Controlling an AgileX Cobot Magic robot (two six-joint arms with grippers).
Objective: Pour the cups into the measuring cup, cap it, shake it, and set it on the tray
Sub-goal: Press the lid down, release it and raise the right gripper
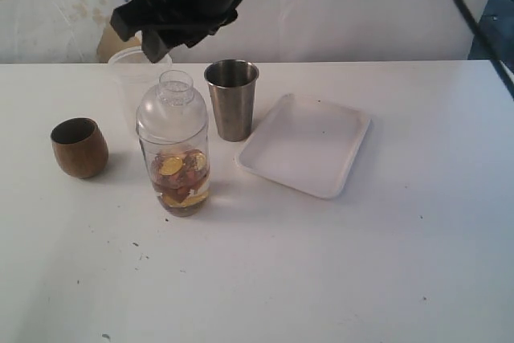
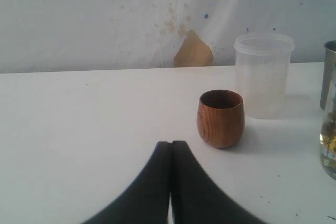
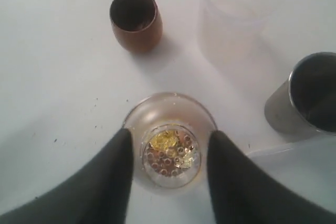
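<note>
The clear measuring cup (image 1: 173, 150) stands on the table (image 1: 321, 279) with a domed, holed cap on it and gold and brown pieces inside. My right gripper (image 1: 170, 44) hangs open above it. In the right wrist view its fingers (image 3: 113, 177) flank the cap (image 3: 169, 153) without touching. The brown wooden cup (image 1: 79, 148) stands upright to the left, and the steel tumbler (image 1: 232, 99) behind to the right. The white tray (image 1: 305, 146) lies on the right, with nothing on it. My left gripper (image 2: 170, 145) is shut on nothing, well above the table, short of the wooden cup (image 2: 221, 118).
A frosted plastic cup (image 1: 132, 78) stands just behind the measuring cup, under the right arm; it also shows beyond the wooden cup as the frosted cup (image 2: 262, 74). A wall runs along the table's far edge. Small dark specks dot the tabletop.
</note>
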